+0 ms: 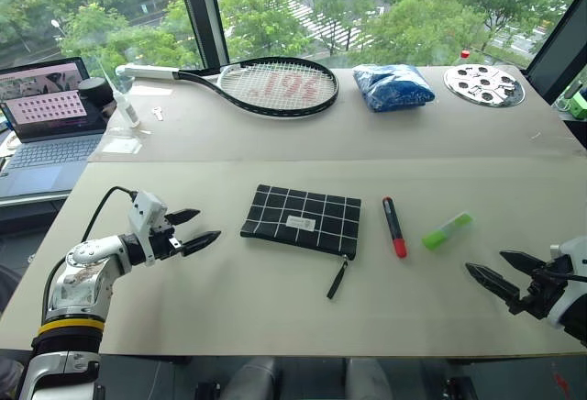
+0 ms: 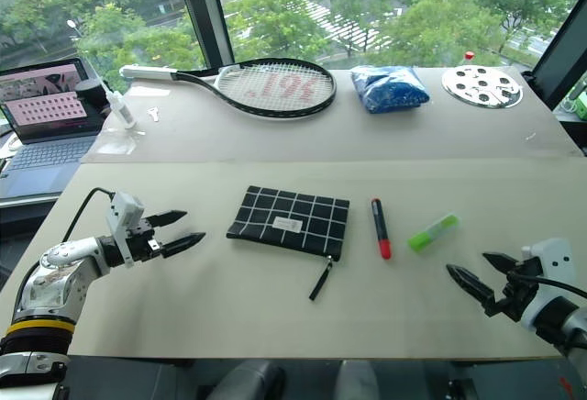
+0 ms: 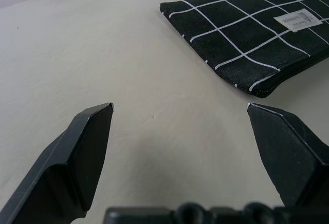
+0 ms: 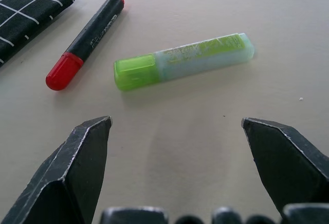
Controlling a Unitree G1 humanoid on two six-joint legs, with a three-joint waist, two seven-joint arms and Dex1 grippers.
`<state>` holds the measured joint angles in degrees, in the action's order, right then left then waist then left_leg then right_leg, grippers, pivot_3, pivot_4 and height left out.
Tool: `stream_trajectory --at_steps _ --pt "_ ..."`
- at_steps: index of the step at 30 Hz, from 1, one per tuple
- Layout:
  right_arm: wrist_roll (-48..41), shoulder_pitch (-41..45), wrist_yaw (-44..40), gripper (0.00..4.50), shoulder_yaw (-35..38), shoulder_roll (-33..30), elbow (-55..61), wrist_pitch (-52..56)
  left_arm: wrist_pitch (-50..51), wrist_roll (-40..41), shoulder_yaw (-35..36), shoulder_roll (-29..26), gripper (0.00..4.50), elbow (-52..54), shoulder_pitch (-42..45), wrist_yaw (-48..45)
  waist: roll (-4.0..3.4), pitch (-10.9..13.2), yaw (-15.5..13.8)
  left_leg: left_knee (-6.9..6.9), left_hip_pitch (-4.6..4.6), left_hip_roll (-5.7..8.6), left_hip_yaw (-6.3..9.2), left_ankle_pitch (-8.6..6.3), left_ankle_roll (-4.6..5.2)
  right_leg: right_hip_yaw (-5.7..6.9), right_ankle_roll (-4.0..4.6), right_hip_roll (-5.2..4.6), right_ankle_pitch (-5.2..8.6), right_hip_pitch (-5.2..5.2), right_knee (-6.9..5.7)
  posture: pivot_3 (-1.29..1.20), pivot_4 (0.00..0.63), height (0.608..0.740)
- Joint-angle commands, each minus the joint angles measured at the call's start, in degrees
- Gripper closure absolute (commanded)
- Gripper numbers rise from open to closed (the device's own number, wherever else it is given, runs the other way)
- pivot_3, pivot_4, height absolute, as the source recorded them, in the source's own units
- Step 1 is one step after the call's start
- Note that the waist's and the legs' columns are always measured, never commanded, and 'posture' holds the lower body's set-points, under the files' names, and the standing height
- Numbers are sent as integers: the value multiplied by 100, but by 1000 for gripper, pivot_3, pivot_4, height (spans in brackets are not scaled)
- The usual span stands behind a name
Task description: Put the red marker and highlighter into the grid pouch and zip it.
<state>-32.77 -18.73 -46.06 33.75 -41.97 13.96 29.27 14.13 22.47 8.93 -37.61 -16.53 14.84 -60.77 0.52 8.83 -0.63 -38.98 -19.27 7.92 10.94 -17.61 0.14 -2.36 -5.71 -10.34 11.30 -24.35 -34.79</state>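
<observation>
Flat black fabric grid pouch (image 1: 302,220) with thin white lines lies mid-table, nearer the front edge than the back, zipper strap trailing toward the front edge. Slim black-barrelled red marker (image 1: 393,227) lies just beside the pouch on its right, not touching, red cap toward the front edge. Chunky light-green highlighter (image 1: 447,231) sits to the right of the marker, apart from it, angled.

Left gripper (image 1: 192,230) hovers over the table's left part, near the pouch's left end, fingers spread wide, holding nothing. Right gripper (image 1: 500,272) hovers near the front right corner, fingers spread, empty, pointing toward the highlighter and marker, short of both.

Along the back edge: black-framed tennis racket (image 1: 266,85), crumpled blue plastic bag (image 1: 393,85), round perforated metal disc (image 1: 483,84). Open laptop (image 1: 46,116) sits off the table's back left corner.
</observation>
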Motion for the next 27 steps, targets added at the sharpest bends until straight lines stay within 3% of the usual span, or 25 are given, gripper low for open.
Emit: stream_trajectory --at_steps 1,5,7,11,17,21,23,27 --pt "6 92 -30 13 9 -96 49 -16 60 149 159 -115 0 188 25 -112 0 0 1 0 0 0 0 0 0 0 0 0 0 0 0 0 150 740" --pt "-81 170 -46 13 -31 -79 140 37 172 281 70 -162 0 -47 312 -529 2 1 1 0 0 -4 -2 0 -1 -1 1 4 -1 -1 1 0 150 740" --pt "-213 196 -80 13 -2 -71 225 112 -280 -4 -33 -169 0 -213 401 -533 4 2 -9 -1 0 -5 -3 0 -1 0 2 7 -2 -1 0 0 150 740" --pt "-627 473 -124 1023 109 -135 490 315 -1209 -590 -491 -362 0 -117 303 -913 3 2 11 2 0 -11 -8 -1 -3 -2 8 8 -5 -1 10 0 150 740" --pt "-1353 957 -113 3120 -269 -133 1236 770 -1723 -572 -579 -351 0 -279 598 -1216 11 7 8 2 -3 -30 -17 -5 -1 0 16 25 -22 -1 41 0 150 740" --pt "-1695 1664 59 4467 -1172 77 1609 1078 -1778 -506 -602 -287 0 -338 689 -1402 13 8 20 2 -4 -62 -25 -9 -8 -2 27 59 -45 3 73 0 150 740" --pt "-1323 2213 93 4467 -2244 324 1622 1133 -1934 -647 -718 -251 0 -385 713 -1437 18 11 56 1 -2 -77 -29 -13 -17 -1 34 77 -50 0 73 0 150 740" --pt "-236 2919 223 4467 -3606 517 1083 882 -2027 -712 -836 -198 0 -395 726 -1453 21 12 86 3 -5 -82 -32 -10 -33 2 43 93 -55 -17 71 0 150 740"
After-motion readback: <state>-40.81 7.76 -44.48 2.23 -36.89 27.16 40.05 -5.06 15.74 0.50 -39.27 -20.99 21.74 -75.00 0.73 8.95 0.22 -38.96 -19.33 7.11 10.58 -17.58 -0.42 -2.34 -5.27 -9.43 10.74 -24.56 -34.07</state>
